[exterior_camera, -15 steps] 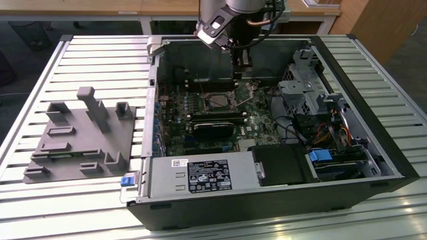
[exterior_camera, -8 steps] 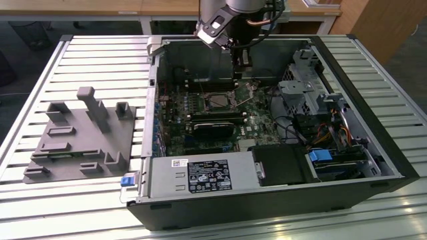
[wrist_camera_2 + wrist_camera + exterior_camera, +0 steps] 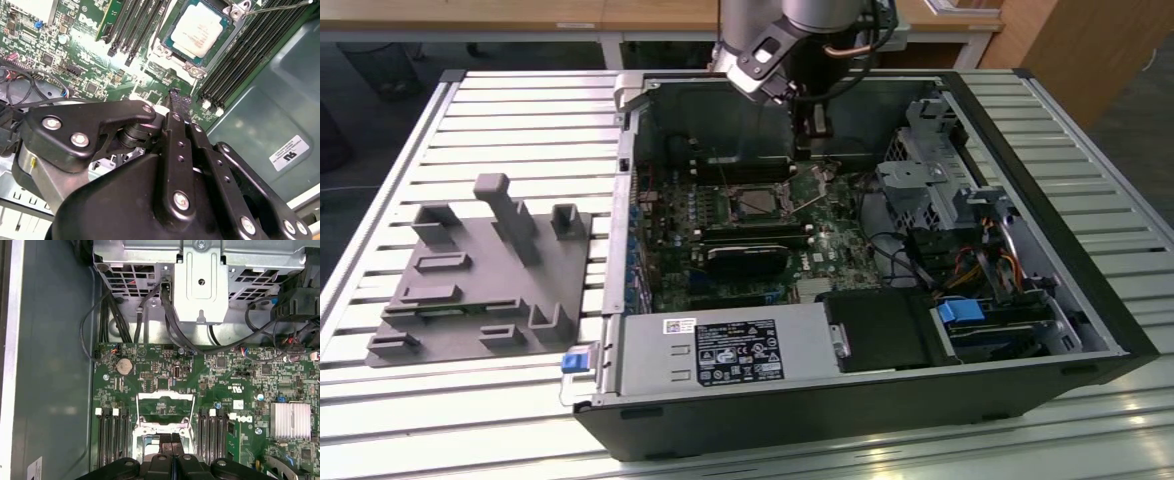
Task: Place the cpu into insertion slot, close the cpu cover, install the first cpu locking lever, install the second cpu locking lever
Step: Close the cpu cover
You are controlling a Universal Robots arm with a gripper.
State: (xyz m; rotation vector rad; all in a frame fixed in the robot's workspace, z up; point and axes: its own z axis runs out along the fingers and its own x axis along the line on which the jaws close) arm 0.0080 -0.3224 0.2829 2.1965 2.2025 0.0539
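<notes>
The power supply box (image 3: 654,362) carries a large black label (image 3: 736,352) full of white print and marks, too small to make out. A little white sticker (image 3: 678,325) sits just beside that label. In the second wrist view a white case sticker (image 3: 290,154) with black print stands on the grey case wall (image 3: 260,100), and faint print lies on the top of the cpu (image 3: 200,30). In the first wrist view the green circuit board (image 3: 150,365) bears white printed letters (image 3: 243,418) and a small board sticker (image 3: 238,404).
</notes>
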